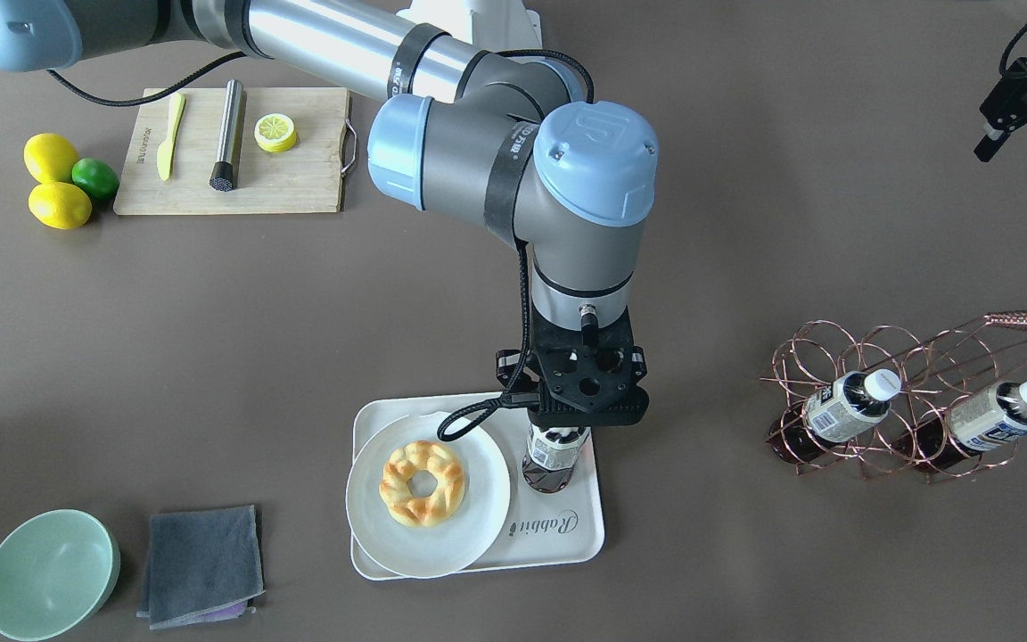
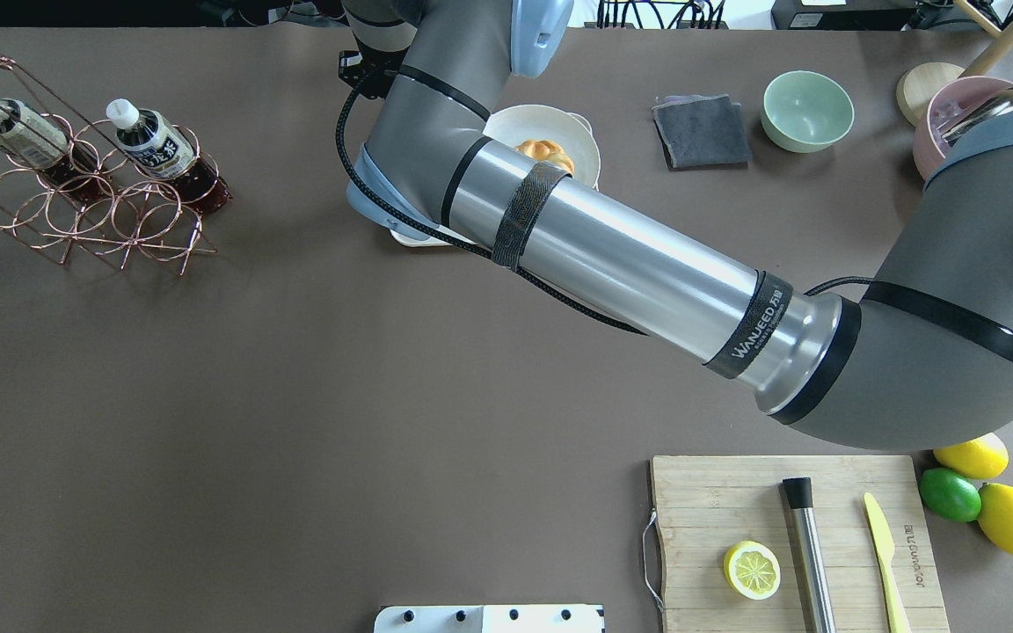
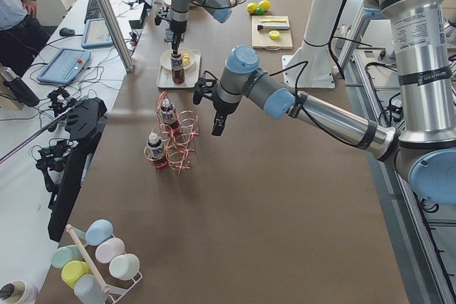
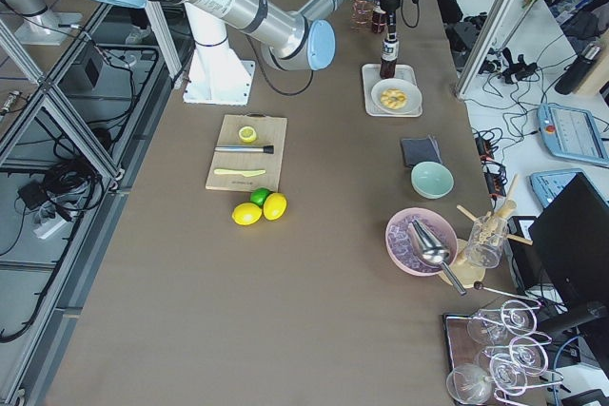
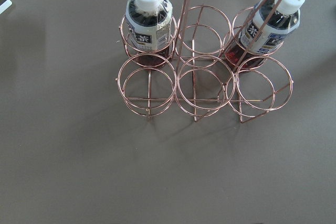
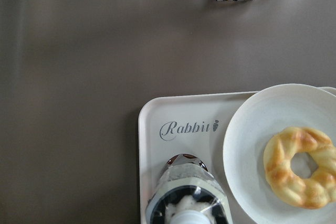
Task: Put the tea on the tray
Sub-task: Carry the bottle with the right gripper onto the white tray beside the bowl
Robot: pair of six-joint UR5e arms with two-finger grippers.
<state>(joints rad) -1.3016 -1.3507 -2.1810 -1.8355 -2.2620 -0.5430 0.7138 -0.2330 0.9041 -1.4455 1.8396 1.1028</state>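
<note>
The tea bottle (image 1: 551, 468) stands upright on the cream-white "Rabbit" tray (image 1: 567, 535), at its end nearest the rack, beside the round plate. My right gripper (image 1: 558, 432) is straight above it and closed on its top; its fingertips are hidden under the gripper body. In the right wrist view the bottle (image 6: 186, 192) is right below the camera on the tray (image 6: 152, 145). My left gripper (image 1: 1023, 153) is open and empty, high above the table, away from the tray.
A white plate (image 1: 469, 526) with a ring pastry (image 1: 422, 482) fills the tray's other half. A copper wire rack (image 1: 906, 401) holds two more tea bottles (image 5: 148, 22) (image 5: 270, 24). A cutting board (image 1: 299, 178), lemons, a green bowl (image 1: 50, 575) and a grey cloth (image 1: 201, 566) lie farther off.
</note>
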